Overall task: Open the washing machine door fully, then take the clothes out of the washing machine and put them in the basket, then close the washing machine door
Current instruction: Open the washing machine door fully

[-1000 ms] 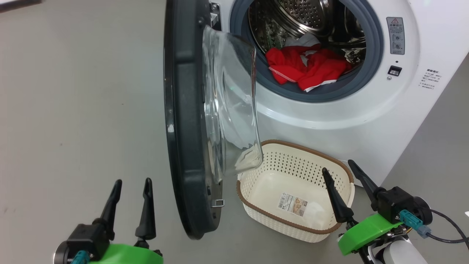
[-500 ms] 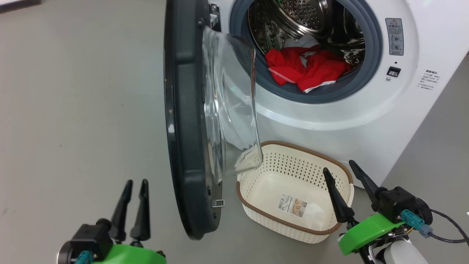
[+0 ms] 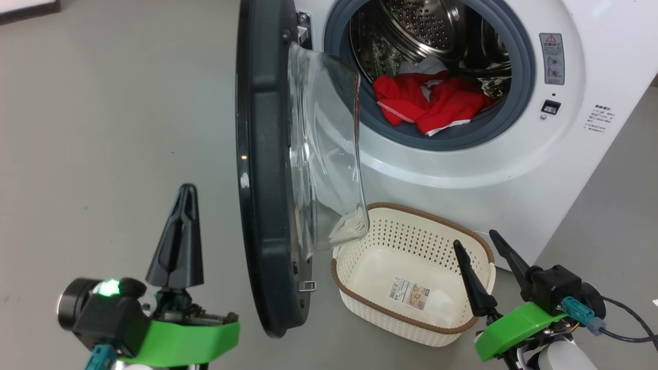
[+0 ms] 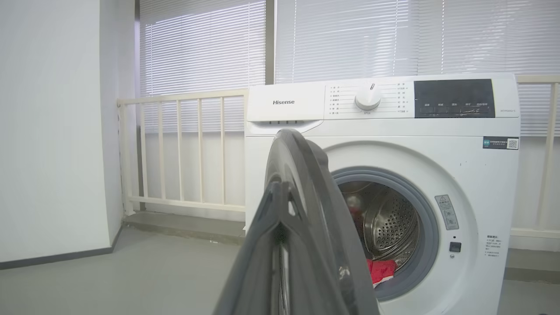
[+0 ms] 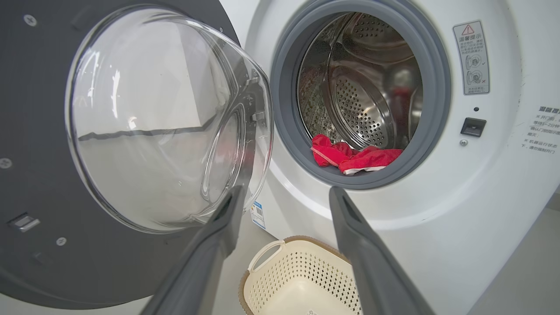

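Lower left, the left gripper, fingers pressed together and empty, is the nearer arm to the one washing machine door, which stands edge-on and upright just to its right. Upper right, one heap of clothes lies in the washing machine, with one basket below; the right gripper is spread wide

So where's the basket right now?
In the head view the basket sits on the floor at lower right, directly in front of the washing machine, just right of the open door and near the right gripper.
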You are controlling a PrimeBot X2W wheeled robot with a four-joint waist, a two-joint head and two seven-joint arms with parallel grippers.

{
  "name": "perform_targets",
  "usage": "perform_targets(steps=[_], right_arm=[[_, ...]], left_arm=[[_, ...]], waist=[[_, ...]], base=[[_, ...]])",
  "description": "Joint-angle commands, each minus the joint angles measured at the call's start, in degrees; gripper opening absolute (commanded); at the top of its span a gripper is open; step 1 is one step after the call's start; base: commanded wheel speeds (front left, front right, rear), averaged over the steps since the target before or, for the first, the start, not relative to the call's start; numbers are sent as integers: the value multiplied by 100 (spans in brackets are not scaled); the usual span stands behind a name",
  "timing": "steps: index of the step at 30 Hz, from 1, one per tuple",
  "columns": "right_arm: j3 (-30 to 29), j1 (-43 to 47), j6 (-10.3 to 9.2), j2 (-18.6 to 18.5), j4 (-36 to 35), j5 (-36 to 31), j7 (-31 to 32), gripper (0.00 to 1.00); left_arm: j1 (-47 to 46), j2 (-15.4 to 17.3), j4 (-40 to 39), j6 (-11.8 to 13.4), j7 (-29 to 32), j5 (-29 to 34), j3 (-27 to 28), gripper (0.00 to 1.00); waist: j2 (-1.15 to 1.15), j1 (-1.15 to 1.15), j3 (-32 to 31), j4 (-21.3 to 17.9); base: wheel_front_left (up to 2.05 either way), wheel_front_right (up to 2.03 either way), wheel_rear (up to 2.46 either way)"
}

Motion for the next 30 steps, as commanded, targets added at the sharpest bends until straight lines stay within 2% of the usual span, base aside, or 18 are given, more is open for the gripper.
perform_targets(steps=[1, 6, 8, 12, 16, 23, 30], right_arm=[[122, -30, 26, 10, -97, 42, -37, 100], [169, -23, 26, 10, -45, 75, -37, 100], [162, -28, 26, 10, -31, 78, -37, 100], [150, -49, 26, 10, -19, 67, -37, 100], [163, -79, 26, 10, -27, 83, -37, 100], [118, -99, 26, 10, -55, 76, -37, 100], [44, -99, 26, 10, -53, 22, -37, 100]], left_arm=[[-264, 41, -274, 25, -43, 135, 108, 0], [-432, 41, -853, 3, -43, 187, -232, 0], [-462, 41, -990, -95, -34, 138, -656, 0], [-452, 41, -806, -231, 163, -14, -1282, 0], [-421, 41, -278, -277, 327, -213, -1642, 0], [-410, 55, 655, -145, 402, -321, -1697, 0], [-405, 61, 1012, 119, 318, -388, -1489, 0]], waist=[[0, 0, -15, -1], [0, 0, -39, -43], [0, 0, -38, -65], [0, 0, -17, -92], [0, 0, 21, -146], [0, 0, 133, -256], [0, 0, 192, -246]], base=[[0, 0, 0], [0, 0, 0], [0, 0, 0], [0, 0, 0], [0, 0, 0], [0, 0, 0], [0, 0, 0]])
